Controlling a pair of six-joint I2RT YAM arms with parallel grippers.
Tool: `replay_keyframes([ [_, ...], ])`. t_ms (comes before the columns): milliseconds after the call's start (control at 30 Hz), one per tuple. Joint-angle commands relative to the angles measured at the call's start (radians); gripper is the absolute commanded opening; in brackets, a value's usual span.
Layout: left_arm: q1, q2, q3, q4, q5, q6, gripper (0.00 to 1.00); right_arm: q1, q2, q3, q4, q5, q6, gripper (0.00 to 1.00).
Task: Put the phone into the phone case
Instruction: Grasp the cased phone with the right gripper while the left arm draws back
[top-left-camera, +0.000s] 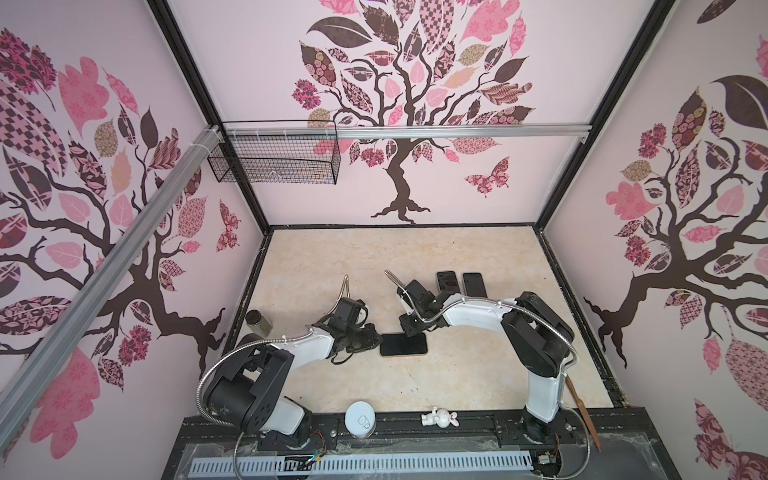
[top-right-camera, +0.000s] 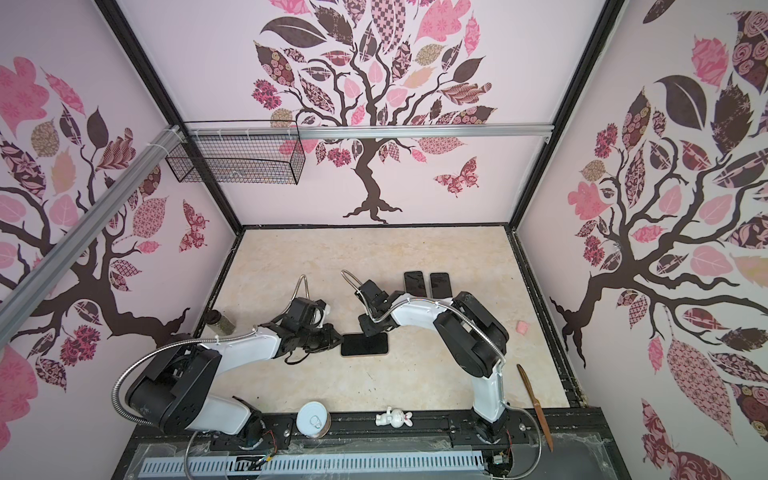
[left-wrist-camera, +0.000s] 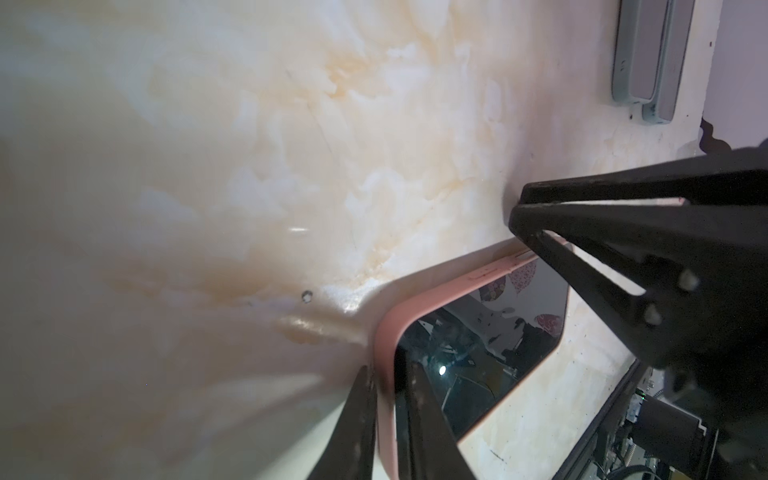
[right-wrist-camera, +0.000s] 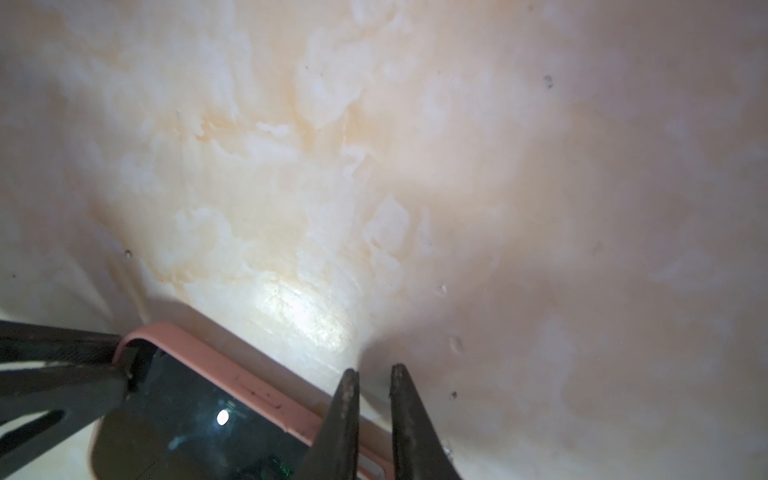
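Observation:
A black-screened phone (top-left-camera: 403, 344) (top-right-camera: 364, 344) lies flat mid-table, seated inside the pink phone case, whose rim (left-wrist-camera: 415, 307) (right-wrist-camera: 249, 374) frames the glass (left-wrist-camera: 490, 332). My left gripper (top-left-camera: 376, 340) (left-wrist-camera: 386, 368) is shut on the case's left short edge, with the pink rim pinched between its fingers. My right gripper (top-left-camera: 411, 328) (right-wrist-camera: 375, 370) stands at the case's far long edge. Its jaws are a narrow gap apart, bare table shows between the tips, and nothing is gripped.
Two dark phones (top-left-camera: 448, 283) (top-left-camera: 473, 284) lie at the back right. A spice jar (top-left-camera: 258, 322) stands left. A tin can (top-left-camera: 360, 419), a rabbit figurine (top-left-camera: 439, 417) and a wooden knife (top-left-camera: 582, 411) sit along the front rail. A wire basket (top-left-camera: 274, 153) hangs on the back wall.

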Motion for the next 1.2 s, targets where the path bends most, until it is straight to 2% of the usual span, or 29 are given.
replay_keyframes([
  [0, 0.025, -0.063, -0.003, -0.026, -0.03, -0.013, 0.2, 0.002, 0.038, -0.057, -0.24, 0.021, -0.036, 0.26],
  [67, 0.044, -0.109, -0.016, -0.038, -0.03, -0.02, 0.23, -0.011, -0.003, -0.026, -0.243, 0.016, -0.071, 0.35],
  [133, 0.062, -0.164, -0.029, -0.053, -0.044, -0.035, 0.28, -0.024, -0.036, 0.003, -0.232, -0.008, -0.126, 0.48],
  [233, 0.083, -0.245, -0.019, -0.154, -0.082, -0.031, 0.41, -0.029, -0.06, 0.052, -0.227, -0.079, -0.248, 0.64],
  [367, 0.095, -0.335, 0.023, -0.327, -0.206, -0.025, 0.57, -0.024, -0.061, 0.089, -0.221, -0.16, -0.362, 0.82],
  [467, 0.104, -0.402, 0.027, -0.403, -0.283, -0.038, 0.65, 0.004, -0.072, 0.084, -0.205, -0.14, -0.436, 0.98],
  [567, 0.111, -0.475, 0.019, -0.445, -0.339, -0.056, 0.72, 0.034, -0.084, 0.066, -0.194, -0.105, -0.527, 1.0],
  [800, 0.119, -0.609, 0.017, -0.543, -0.467, -0.09, 0.86, 0.037, -0.101, 0.033, -0.226, -0.184, -0.683, 1.0],
  [967, 0.122, -0.654, 0.015, -0.595, -0.519, -0.11, 0.89, 0.06, -0.151, -0.044, -0.188, -0.228, -0.786, 1.0],
  [1167, 0.122, -0.72, 0.01, -0.628, -0.56, -0.132, 0.9, 0.081, -0.139, -0.055, -0.18, -0.176, -0.784, 1.0],
])
